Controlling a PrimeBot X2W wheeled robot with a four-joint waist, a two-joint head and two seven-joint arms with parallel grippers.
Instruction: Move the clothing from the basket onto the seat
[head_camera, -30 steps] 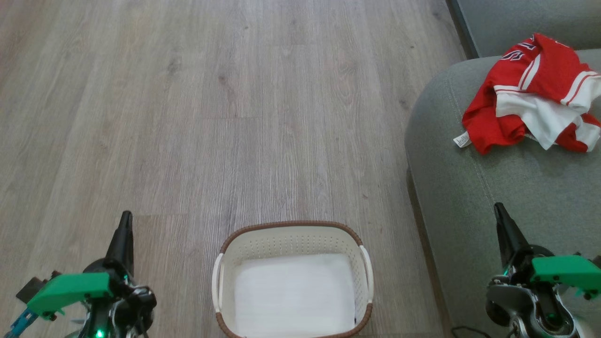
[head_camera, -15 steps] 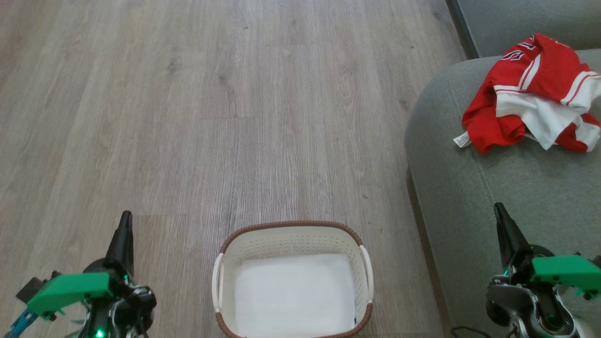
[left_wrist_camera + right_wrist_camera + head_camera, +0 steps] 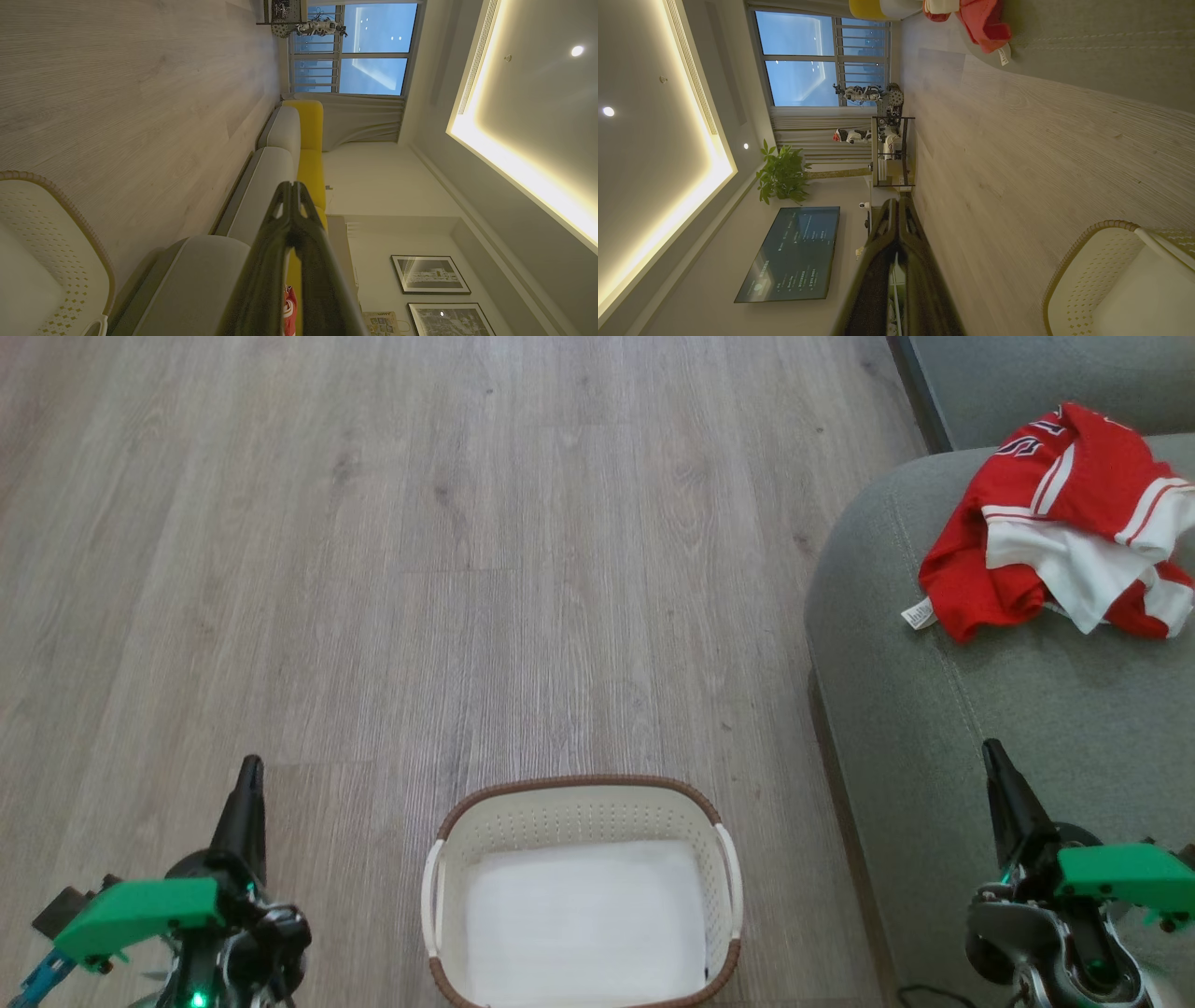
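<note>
A: Is anything moving since a second ago?

B: No. The left claw [image 3: 249,767], the right claw [image 3: 991,751], the basket [image 3: 583,791] and the clothing [image 3: 1055,527] are all staying exactly where they were.

A: Where is the clothing lying?

B: It is lying in a crumpled heap on the seat [image 3: 934,709], near the rounded corner, well apart from the basket. The basket is standing on the floor [image 3: 467,569] between the two claws.

A: And the claws?

B: Both are hanging low with their fingers pressed together, gripping nothing.

A: What could be going wrong from here?

B: I am thinking the heap is sitting rather close to the rounded edge, with its tag [image 3: 918,613] pointing toward it. Thin fabric may be sliding down to the floor if an arm is brushing it. Also, the robot may be counting the task as finished while something pale is still lying in the basket.

A: Is that possible?

B: I cannot tell. The inside of the basket is showing a flat white area, and I am not managing to say whether it is the bare bottom or a white cloth. The near rim is being cut off by the picture's bottom edge, and the right part of the heap is running out of the picture, so I am not counting the garments.
</note>
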